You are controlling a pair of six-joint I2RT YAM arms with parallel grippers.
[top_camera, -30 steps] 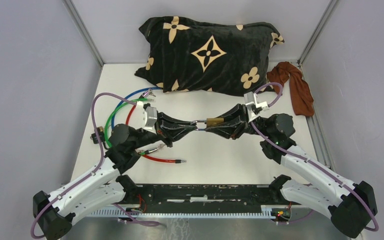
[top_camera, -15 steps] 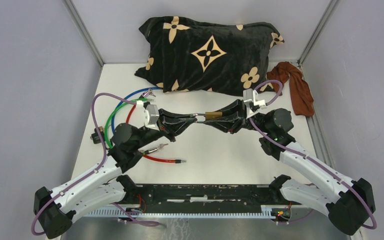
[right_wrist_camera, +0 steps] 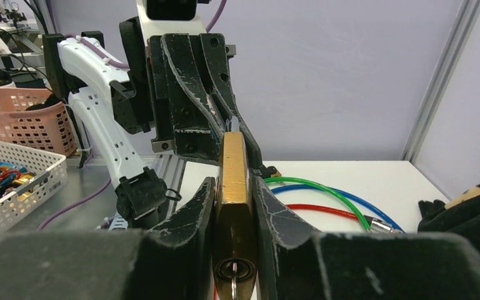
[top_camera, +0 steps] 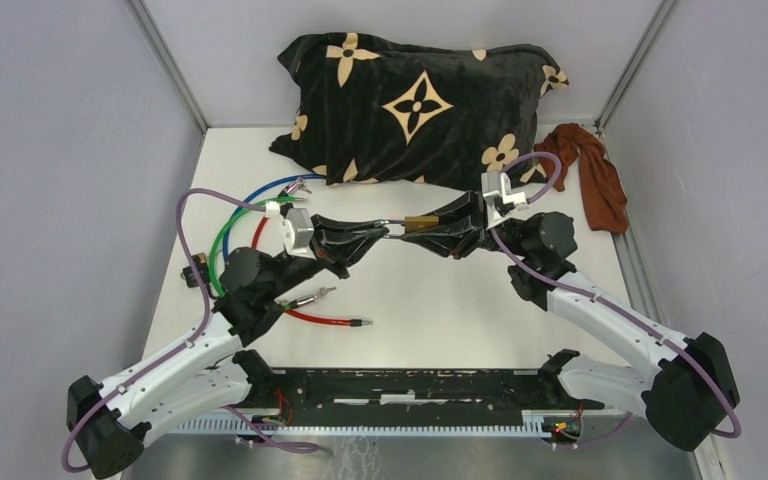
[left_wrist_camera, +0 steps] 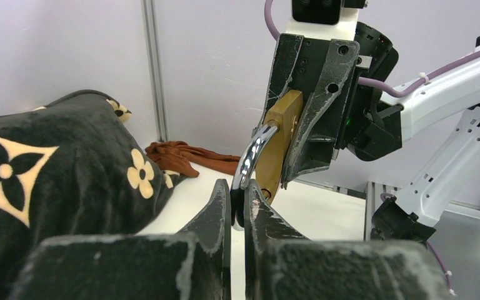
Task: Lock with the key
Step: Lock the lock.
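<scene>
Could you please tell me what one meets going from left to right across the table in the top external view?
green cable → left gripper → brass padlock → rust-brown crumpled cloth

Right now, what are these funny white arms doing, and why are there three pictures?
They are two robot arms. One picture looks down from above; the other two come from small cameras on each wrist. The right fingers squeeze a brass padlock; the left fingers pinch its silver loop. On the white table lie a black flowered pillow, a brown cloth and red, green and blue cables.
</scene>
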